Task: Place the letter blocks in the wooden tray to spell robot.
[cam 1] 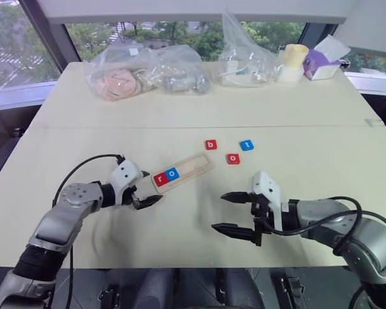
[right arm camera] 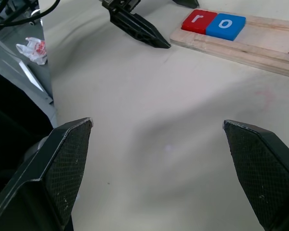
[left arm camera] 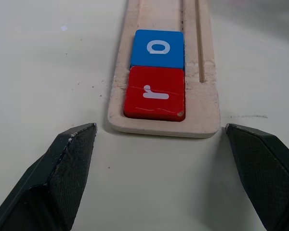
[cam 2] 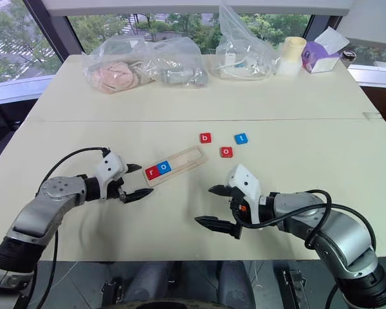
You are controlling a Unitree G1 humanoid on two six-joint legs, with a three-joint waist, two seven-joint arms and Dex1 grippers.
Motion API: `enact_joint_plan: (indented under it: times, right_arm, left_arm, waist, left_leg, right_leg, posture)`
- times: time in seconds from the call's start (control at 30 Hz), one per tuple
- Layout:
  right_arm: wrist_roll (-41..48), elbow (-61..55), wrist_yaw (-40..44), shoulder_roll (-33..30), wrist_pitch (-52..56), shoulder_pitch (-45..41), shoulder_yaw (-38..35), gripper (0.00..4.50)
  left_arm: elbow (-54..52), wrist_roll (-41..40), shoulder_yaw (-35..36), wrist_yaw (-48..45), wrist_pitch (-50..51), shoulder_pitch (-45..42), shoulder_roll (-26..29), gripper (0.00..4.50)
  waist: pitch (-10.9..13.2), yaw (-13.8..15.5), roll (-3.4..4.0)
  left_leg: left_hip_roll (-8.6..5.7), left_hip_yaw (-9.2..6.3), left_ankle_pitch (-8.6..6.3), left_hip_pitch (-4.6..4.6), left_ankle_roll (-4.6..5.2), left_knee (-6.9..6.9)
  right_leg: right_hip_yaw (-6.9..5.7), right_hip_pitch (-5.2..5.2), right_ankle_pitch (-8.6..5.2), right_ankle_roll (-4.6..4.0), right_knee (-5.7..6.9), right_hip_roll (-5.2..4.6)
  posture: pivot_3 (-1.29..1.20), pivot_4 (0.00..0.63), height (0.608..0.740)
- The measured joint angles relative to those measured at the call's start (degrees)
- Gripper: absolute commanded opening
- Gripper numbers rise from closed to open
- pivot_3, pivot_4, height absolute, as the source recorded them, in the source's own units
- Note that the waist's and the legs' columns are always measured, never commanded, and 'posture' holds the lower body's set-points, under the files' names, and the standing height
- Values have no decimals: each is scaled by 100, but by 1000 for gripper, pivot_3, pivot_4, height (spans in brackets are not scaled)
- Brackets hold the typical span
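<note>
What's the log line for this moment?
tray: r, o in | table: b, o, t | both jaws open, empty

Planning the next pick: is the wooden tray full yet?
No. The wooden tray holds only the red r and blue o; b, o and t lie outside.

Bright even daylight from the far windows [cam 1: 26,45], soft faint shadows on the pale table [cam 1: 193,103], glare on the clear plastic bags [cam 1: 148,74], straight edges bowing toward the corners, near fingertips [left arm camera: 67,173] slightly soft.
</note>
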Motion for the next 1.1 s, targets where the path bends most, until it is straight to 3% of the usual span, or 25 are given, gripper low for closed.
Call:
enact_joint_plan:
  times: [0.33,0.37,0.47,0.73,0.97,1.1]
  right_arm:
    - [19,-3,-142,13,25,-94,-7,4454]
    - [27,-3,-161,13,27,-108,-8,4500]
    - [48,-3,-218,13,39,-112,-9,4500]
    - [152,-6,-333,-4,147,-135,-57,4500]
    - [272,220,-341,-132,170,-95,-705,4500]
    - [250,298,-361,-154,166,-64,-789,4500]
  left_arm:
    - [639,303,-307,52,-381,-425,-561,4500]
    - [677,326,-328,48,-410,-445,-583,3959]
    - [749,372,-396,20,-500,-469,-603,3130]
    - [1074,397,-430,-335,-868,-681,-565,3133]
    - [1703,415,-614,-1796,-1880,-1388,-115,3133]
    - [2459,633,-823,-2327,-2534,-1861,-193,3133]
  waist:
    - [-25,161,24]
    - [-31,160,30]
    - [-47,157,42]
    - [-56,144,50]
    - [-52,145,45]
    - [-51,135,44]
  left_leg:
    - [-1,-7,-11,48,-18,4]
    - [-1,-7,-11,48,-18,3]
    - [-3,-7,-11,45,-17,1]
    - [-3,-6,-10,43,-16,2]
    - [-3,-1,-3,23,5,-7]
    - [-4,3,-4,23,8,-6]
  right_leg:
    - [-4,82,-10,26,-40,-4]
    - [-4,86,-4,31,-51,-4]
    - [-5,89,1,37,-66,-4]
    - [-6,86,6,41,-68,-3]
    - [-8,65,19,22,-78,0]
    - [-8,67,20,24,-81,0]
  posture:
    - [0,150,740]
    - [0,150,740]
    - [0,150,740]
    - [0,150,740]
    - [0,150,740]
    - [0,150,740]
